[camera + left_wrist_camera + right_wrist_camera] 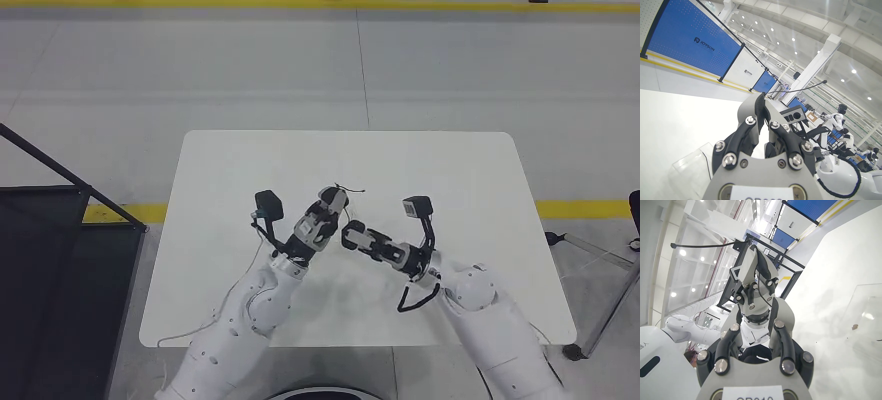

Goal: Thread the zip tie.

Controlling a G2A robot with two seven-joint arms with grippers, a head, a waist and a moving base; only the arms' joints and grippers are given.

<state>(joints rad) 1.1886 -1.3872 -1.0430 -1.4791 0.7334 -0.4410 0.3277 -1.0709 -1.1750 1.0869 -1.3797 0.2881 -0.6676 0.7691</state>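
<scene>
A thin black zip tie point(347, 188) is pinched in my left gripper point(335, 197), which is held above the middle of the white table point(450, 200). In the left wrist view the gripper point(762, 99) is shut on the zip tie point(800, 89), whose free length curves away to a small head. The right wrist view looks at that left gripper point(753, 249) from its right side, with the zip tie point(702, 246) sticking out sideways. My right gripper point(348, 236) sits just to the right of the left one. Its jaws are open point(758, 308) with nothing between them.
A clear plastic sheet point(866, 306) lies on the table near the arms. A black-framed barrier point(50, 250) stands left of the table and a metal stand point(595, 255) at its right edge. Bare tabletop lies beyond both grippers.
</scene>
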